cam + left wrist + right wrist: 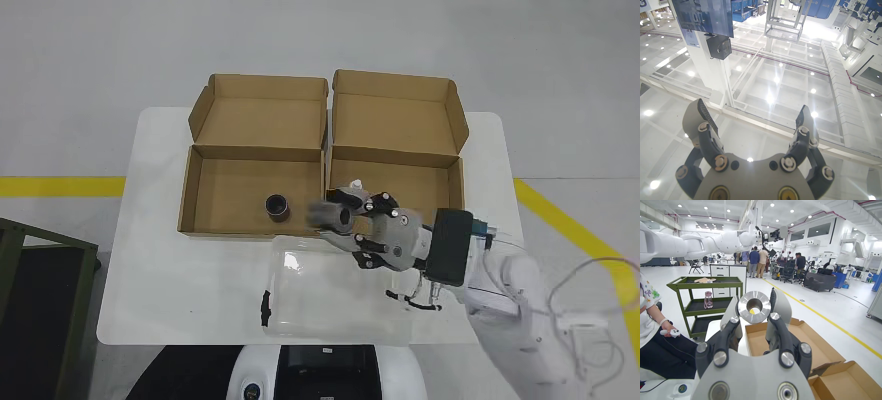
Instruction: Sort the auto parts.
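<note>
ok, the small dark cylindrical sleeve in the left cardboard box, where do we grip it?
Take the dark sleeve by its outer wall, across the diameter, coming straight down. It seems to stand on end, bore up, apart from the walls of the left cardboard box, which would likely block a side approach.

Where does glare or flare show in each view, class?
Top view: a glint on the clear plastic bin. Left wrist view: ceiling lamps flare into streaks beyond the open left gripper. Right wrist view: the silver metal ring gleams.
</note>
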{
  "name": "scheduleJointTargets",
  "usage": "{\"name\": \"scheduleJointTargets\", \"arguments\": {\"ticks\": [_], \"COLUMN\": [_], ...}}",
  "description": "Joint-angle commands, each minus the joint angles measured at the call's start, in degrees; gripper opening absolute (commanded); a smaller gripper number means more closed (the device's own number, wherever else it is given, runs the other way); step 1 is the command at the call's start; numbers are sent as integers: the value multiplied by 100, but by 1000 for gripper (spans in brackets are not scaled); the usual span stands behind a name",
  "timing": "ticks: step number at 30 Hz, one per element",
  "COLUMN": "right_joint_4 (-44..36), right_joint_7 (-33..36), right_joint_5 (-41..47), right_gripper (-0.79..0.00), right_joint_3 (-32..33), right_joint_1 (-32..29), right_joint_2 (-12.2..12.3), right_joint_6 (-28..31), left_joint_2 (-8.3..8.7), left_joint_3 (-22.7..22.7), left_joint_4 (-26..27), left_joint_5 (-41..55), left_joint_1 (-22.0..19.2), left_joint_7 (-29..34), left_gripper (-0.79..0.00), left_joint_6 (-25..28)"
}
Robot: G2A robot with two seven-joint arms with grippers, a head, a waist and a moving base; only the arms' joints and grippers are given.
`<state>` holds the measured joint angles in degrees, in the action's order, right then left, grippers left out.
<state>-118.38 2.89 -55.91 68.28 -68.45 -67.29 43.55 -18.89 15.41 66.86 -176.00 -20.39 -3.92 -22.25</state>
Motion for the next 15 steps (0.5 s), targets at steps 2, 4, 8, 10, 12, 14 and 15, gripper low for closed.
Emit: {"name": "scheduleJointTargets", "arguments": {"ticks": [2, 4, 8, 10, 12, 14, 15], "right_joint_4": [169, 335, 685, 852, 1028, 1191, 1271], "right_joint_7": [230, 380, 653, 764, 879, 993, 1065], "right_joint_5": [-186, -276, -446, -535, -651, -775, -866], "right_gripper": [-785, -785, -785, -785, -785, -785, -785], "right_joint_3": [-261, -450, -830, -999, -1141, -1274, -1332], "right_joint_1": [162, 272, 542, 678, 797, 903, 960], "right_joint_2": [-25, -48, -106, -139, -170, -200, -214], "right_joint_6": [-74, -143, -271, -366, -480, -593, -663], "left_joint_2": [0, 0, 0, 0, 0, 0, 0], "left_joint_3": [0, 0, 0, 0, 0, 0, 0], "left_joint_4": [0, 0, 0, 0, 0, 0, 0], "left_joint_5": [0, 0, 0, 0, 0, 0, 0], "left_joint_1": [0, 0, 0, 0, 0, 0, 0], "left_joint_7": [0, 0, 0, 0, 0, 0, 0], "left_gripper": [0, 0, 0, 0, 0, 0, 0], "left_joint_6": [0, 0, 0, 0, 0, 0, 0]}}
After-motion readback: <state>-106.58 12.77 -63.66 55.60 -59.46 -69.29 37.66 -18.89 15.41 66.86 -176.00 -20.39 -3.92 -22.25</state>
